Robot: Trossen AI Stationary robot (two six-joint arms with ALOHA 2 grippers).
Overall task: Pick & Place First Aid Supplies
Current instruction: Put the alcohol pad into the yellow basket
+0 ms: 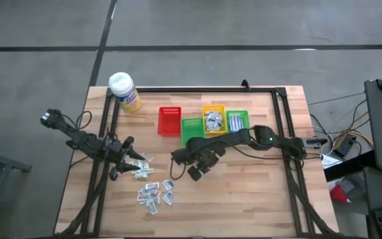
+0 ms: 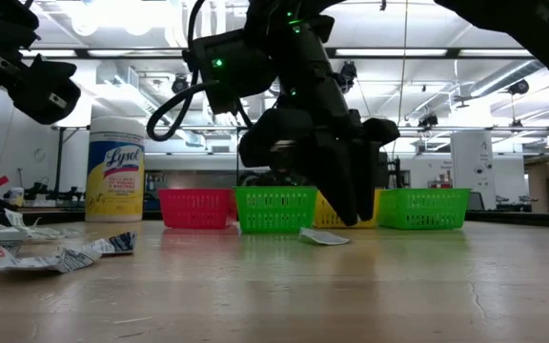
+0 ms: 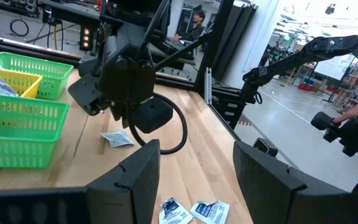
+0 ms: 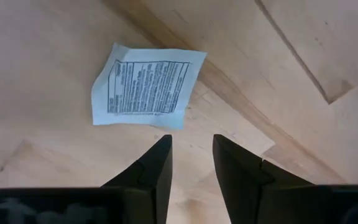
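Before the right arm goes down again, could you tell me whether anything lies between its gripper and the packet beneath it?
Nothing visible does. The right gripper hangs over bare table with its fingers slightly apart, and the packet lies flat just ahead of the fingertips, with nothing on or beside it.

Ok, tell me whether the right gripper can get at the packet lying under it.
Probably yes: the right gripper hangs over the packet, fingers parted, with only bare table around it.
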